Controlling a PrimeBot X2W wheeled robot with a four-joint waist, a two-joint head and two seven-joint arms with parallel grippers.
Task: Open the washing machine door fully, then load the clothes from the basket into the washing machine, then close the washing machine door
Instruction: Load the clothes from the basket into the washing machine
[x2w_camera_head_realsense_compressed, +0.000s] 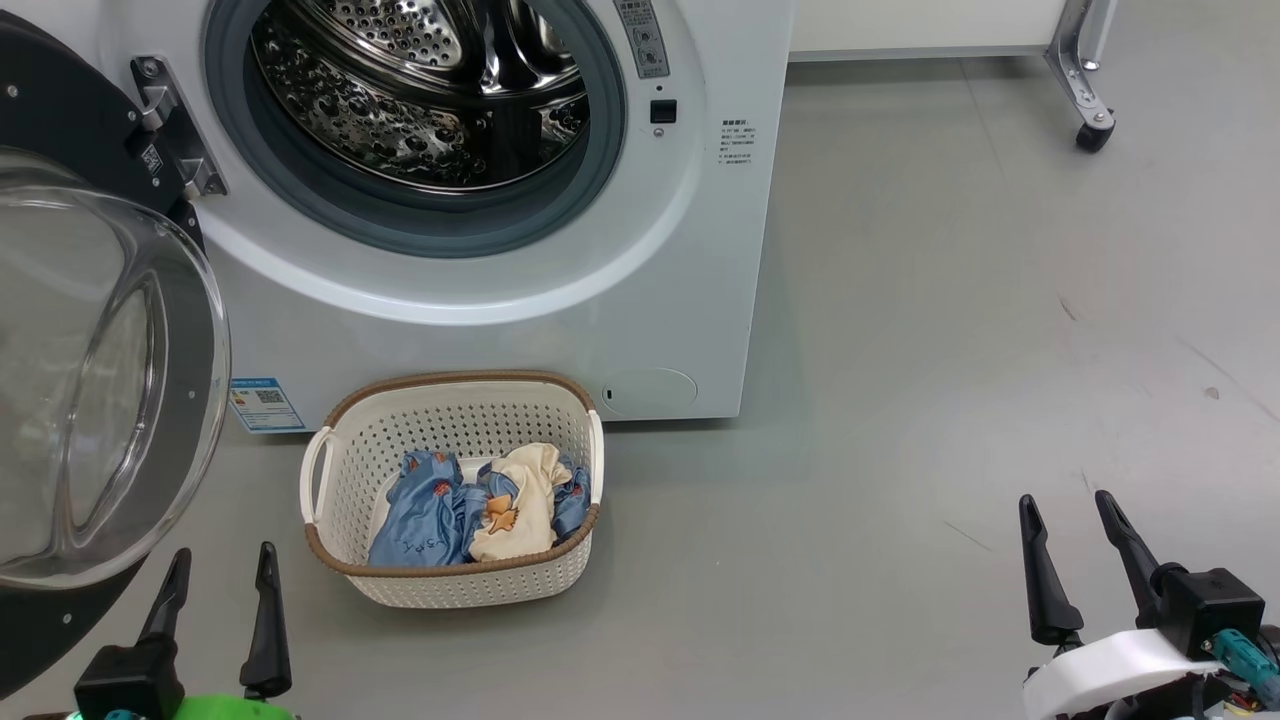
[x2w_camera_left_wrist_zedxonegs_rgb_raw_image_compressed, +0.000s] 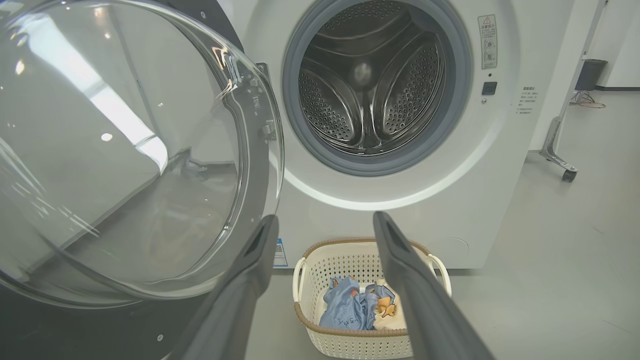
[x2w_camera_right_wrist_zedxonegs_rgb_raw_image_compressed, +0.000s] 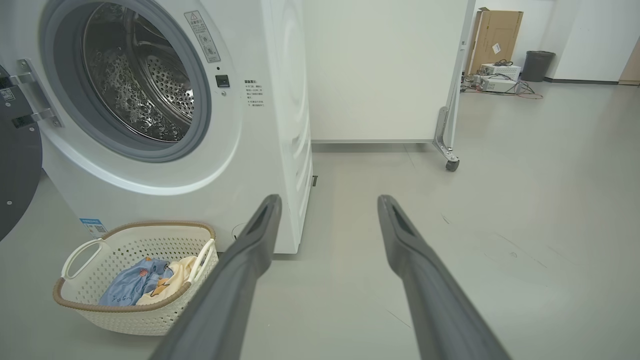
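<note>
Grey floor (x2w_camera_head_realsense_compressed: 900, 400) close before the washing machine (x2w_camera_head_realsense_compressed: 480, 330) bears the basket (x2w_camera_head_realsense_compressed: 470, 590) of clothes (x2w_camera_head_realsense_compressed: 470, 505); from the basket, the left tool (x2w_camera_head_realsense_compressed: 224, 558), spread and empty, sits near-left, nearer than the equally spread, empty right tool (x2w_camera_head_realsense_compressed: 1066, 500) far right.

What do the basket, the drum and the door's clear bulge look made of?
The basket: cream plastic, seemingly moulded, matte, rows of punched holes; brown rim looks woven. The drum: shiny perforated metal, probably stainless steel, given its reflections. The door's clear bulge: glass or hard plastic; see-through with bright glints.
</note>
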